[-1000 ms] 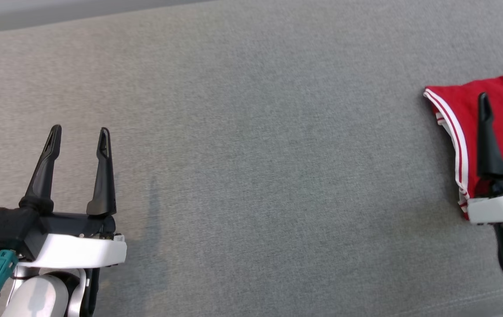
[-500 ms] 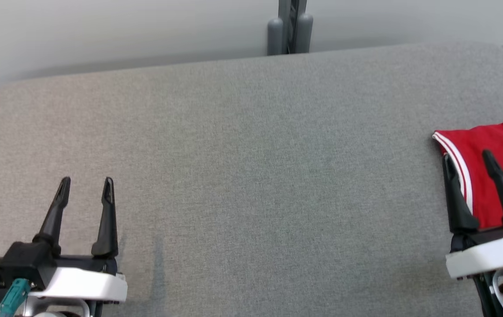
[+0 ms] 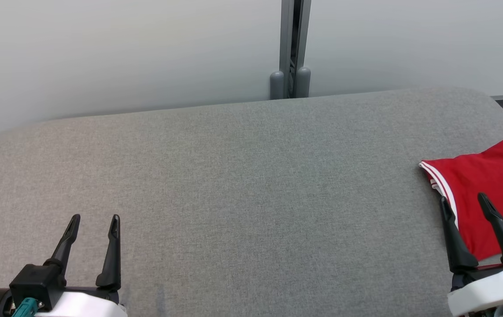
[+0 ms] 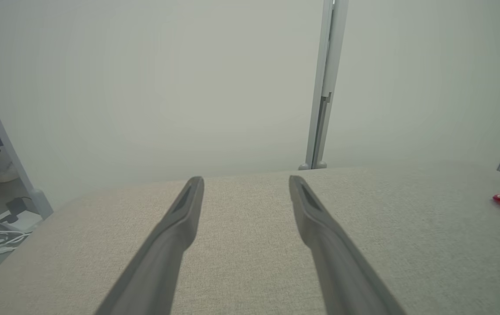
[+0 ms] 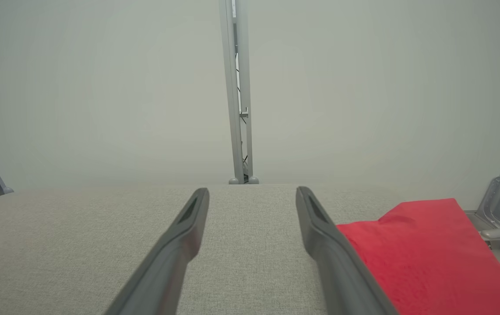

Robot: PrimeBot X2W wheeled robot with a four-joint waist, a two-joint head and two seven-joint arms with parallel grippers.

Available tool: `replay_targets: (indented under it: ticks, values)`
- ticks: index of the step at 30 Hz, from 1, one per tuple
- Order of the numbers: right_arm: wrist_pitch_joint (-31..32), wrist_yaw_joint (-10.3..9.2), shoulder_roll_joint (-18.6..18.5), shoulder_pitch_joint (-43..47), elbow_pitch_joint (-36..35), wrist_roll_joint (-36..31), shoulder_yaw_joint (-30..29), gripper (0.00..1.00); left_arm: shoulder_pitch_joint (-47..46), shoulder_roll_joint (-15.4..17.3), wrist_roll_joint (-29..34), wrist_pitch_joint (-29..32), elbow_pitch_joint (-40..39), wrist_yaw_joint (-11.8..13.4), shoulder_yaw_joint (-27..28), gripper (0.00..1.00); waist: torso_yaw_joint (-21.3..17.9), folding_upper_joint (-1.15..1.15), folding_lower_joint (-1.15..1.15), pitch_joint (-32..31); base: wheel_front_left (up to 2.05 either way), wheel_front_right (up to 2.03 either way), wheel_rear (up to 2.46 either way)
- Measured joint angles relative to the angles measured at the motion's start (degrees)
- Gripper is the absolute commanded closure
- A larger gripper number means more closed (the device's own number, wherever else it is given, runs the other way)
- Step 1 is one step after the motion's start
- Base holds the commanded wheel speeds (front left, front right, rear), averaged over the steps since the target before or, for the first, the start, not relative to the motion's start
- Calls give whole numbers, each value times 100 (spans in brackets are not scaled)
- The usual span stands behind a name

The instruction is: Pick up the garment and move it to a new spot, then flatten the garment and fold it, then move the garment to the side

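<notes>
The red garment [image 3: 493,189] lies flat at the right end of the grey padded table [image 3: 251,176], its white-striped edge facing the middle. The right gripper [image 3: 462,198] hangs over the garment's near corner, fingers spread apart and holding nothing. The left gripper [image 3: 95,217] is well apart at the lower left, fingers likewise spread and empty. A grey post [image 3: 291,48] stands behind the table
</notes>
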Motion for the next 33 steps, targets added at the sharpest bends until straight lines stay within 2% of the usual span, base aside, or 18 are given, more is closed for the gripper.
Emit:
replay_targets:
  ticks: [33]
  values:
    - [90,0,71,119,-92,48,-53,0,59,83,-142,138,-23,83,-25,0,-33,0,0,-88,0,0,0]
